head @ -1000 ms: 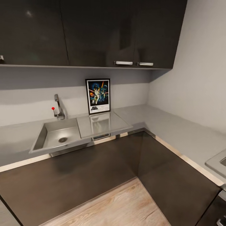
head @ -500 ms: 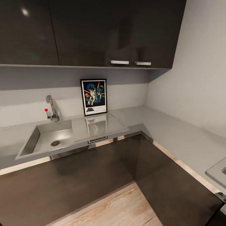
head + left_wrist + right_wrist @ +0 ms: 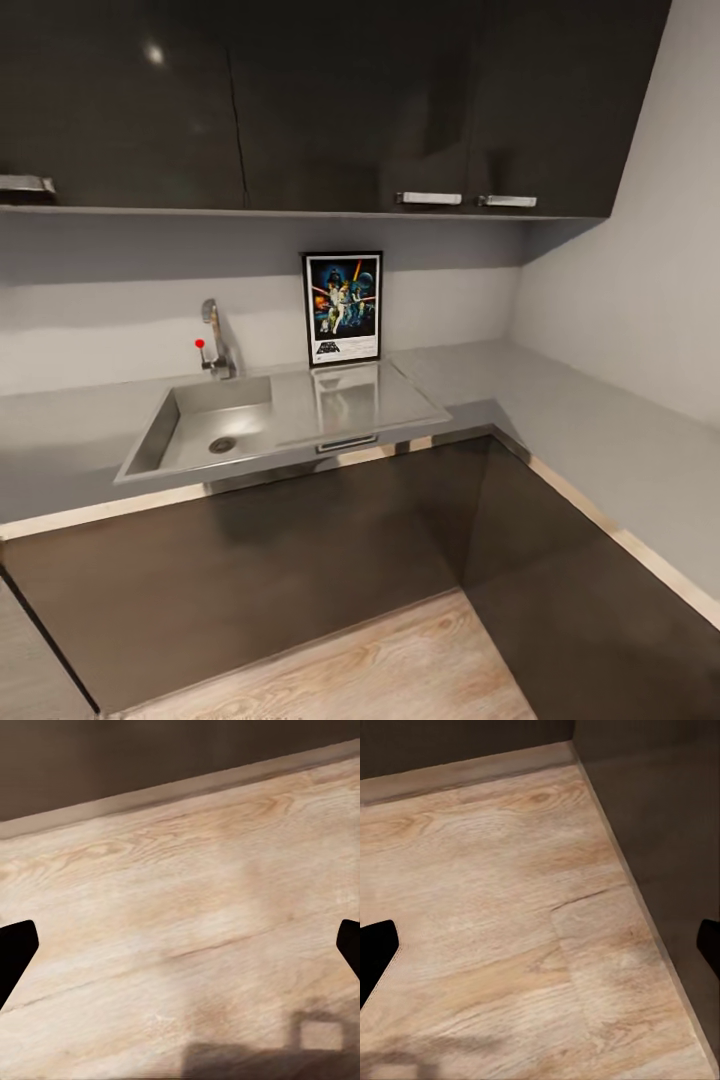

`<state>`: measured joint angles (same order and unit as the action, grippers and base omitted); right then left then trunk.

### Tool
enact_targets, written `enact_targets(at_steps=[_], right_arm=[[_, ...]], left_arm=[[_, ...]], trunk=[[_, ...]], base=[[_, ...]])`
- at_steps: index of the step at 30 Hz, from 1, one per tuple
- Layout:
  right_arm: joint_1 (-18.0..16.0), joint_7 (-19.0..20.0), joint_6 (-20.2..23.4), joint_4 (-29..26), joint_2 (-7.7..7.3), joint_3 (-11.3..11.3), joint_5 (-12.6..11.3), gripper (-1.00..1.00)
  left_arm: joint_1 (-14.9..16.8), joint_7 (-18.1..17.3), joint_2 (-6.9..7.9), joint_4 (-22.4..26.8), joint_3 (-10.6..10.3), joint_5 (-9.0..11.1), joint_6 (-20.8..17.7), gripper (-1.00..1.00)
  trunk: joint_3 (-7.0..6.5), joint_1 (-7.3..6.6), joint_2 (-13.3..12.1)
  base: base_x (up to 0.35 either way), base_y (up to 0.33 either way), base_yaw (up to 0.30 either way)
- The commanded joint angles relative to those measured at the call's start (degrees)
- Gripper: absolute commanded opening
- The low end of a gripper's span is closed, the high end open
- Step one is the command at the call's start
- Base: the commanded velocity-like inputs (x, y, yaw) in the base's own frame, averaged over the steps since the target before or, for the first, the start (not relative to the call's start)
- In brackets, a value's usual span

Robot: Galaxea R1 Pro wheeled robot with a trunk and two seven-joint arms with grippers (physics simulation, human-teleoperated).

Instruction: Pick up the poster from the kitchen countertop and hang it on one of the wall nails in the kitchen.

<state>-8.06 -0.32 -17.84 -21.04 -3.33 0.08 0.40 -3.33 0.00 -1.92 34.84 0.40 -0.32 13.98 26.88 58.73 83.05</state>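
I see the poster [image 3: 343,307] standing upright against the backsplash at the back of the bench [image 3: 600,440], at about 12 o'clock from me, just behind the steel sink [image 3: 215,425] drainboard. I judge it light, stiff and thin, likely to tip; I would take it by the side edges of the frame. Its logo is too small to read. Left tool [image 3: 180,945] and right tool [image 3: 544,949] both hang wide apart over the wood floor [image 3: 495,870], holding nothing.
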Motion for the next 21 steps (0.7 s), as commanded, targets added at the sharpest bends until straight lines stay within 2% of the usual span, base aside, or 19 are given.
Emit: enact_targets(at_steps=[1,12,21], right_arm=[[0.0,0.0,-0.2,0.0,-0.01,0.0,0.0,1.0],[0.0,0.0,-0.2,0.0,-0.01,0.0,0.0,1.0],[0.3,0.2,0.1,0.4,0.33,-0.1,-0.2,1.0]], left_arm=[[0.0,0.0,-0.02,0.1,0.0,0.0,0.1,1.0],[0.0,0.0,-0.02,0.1,0.0,0.0,0.1,1.0],[0.0,-0.3,-0.35,-0.3,-0.3,0.1,-0.1,1.0]], trunk=[[0.05,0.0,0.0],[0.05,0.0,0.0],[0.05,0.0,0.0]], base=[[0.0,0.0,0.284],[0.0,0.0,0.268],[0.112,-0.093,0.038]])
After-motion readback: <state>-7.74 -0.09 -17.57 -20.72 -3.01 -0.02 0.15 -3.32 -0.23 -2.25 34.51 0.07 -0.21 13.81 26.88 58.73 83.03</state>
